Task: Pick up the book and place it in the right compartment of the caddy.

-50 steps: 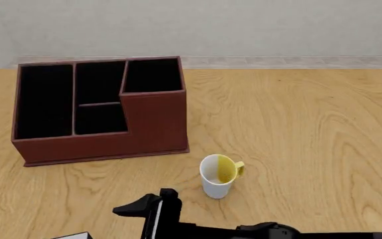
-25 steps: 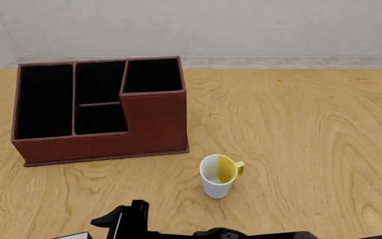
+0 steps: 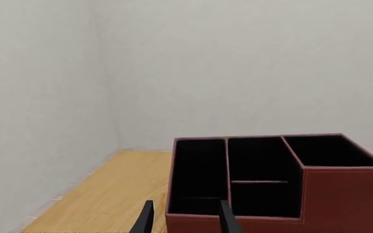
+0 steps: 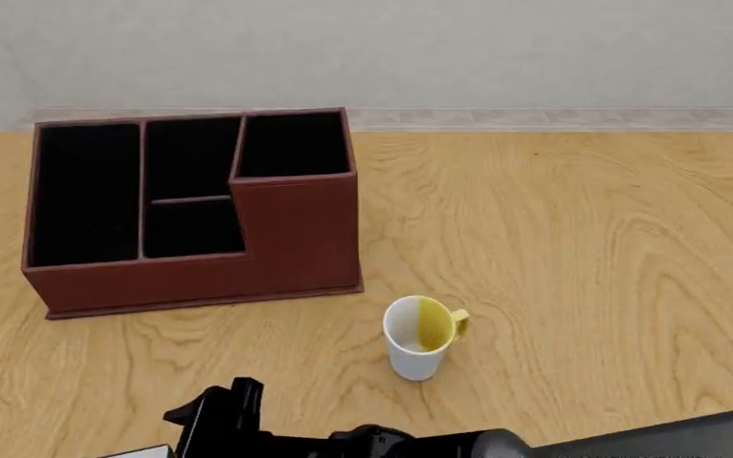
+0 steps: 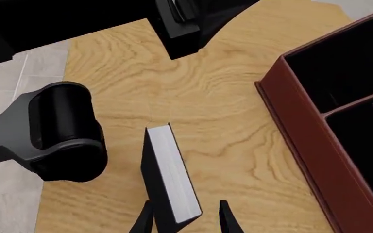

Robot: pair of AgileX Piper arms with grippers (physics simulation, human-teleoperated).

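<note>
Nearest to me, at the bottom edge of the front view, my right claw [image 4: 220, 420] sits low over the desk [image 4: 571, 239]. Its wrist camera shows its fingers spread on either side of the book [image 5: 168, 177], which stands on edge with white pages up; I cannot tell whether the pads touch the covers. My left claw [image 3: 185, 218] is released, its fingers parted with nothing between them. Further out stands a white mug [image 4: 418, 336] with a yellow inside. Beyond it to the left, the caddy [image 4: 188, 277] rests, its right compartment [image 4: 293, 143] at the raised end.
</note>
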